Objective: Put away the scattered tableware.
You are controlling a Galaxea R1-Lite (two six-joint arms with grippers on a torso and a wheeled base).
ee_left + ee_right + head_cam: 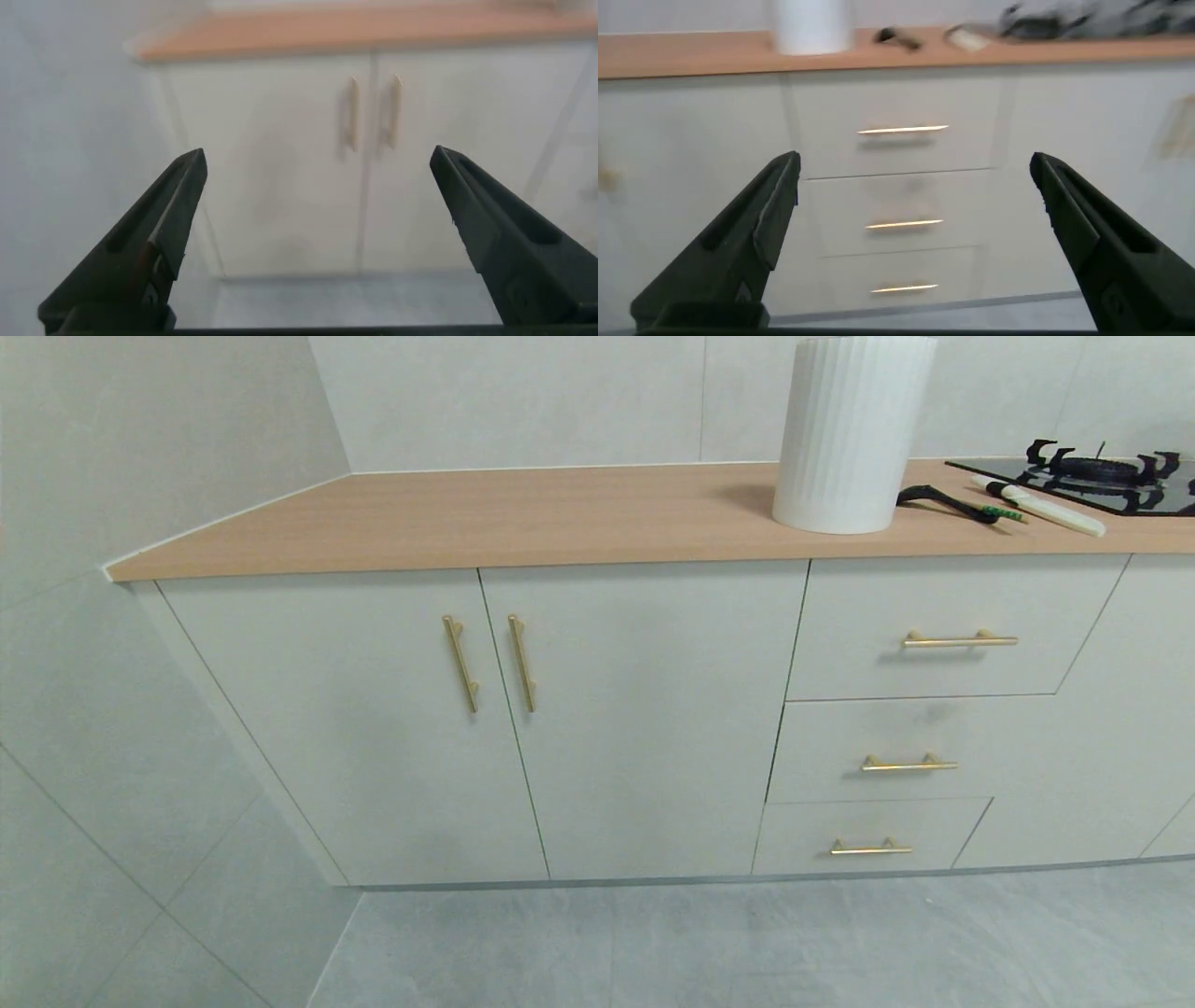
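On the wooden countertop [523, 518] at the right lie a black-handled utensil [945, 502], a thin green-banded stick [1005, 512] and a white-handled knife [1038, 505], beside a tall white ribbed container [851, 429]. My left gripper [318, 168] is open, well back from the double cabinet doors with gold handles [372, 112]. My right gripper [915, 168] is open too, facing the three drawers [901, 177] from a distance; the white container [811, 23] and the utensils [898, 37] sit on the counter above them. Nothing is between either pair of fingers.
A black gas hob [1102, 476] occupies the counter's far right. Below are two cabinet doors [485, 709] and a stack of three drawers [934, 635] with gold bar handles. A tiled wall [112, 616] closes the left side; grey floor tiles [747, 943] lie in front.
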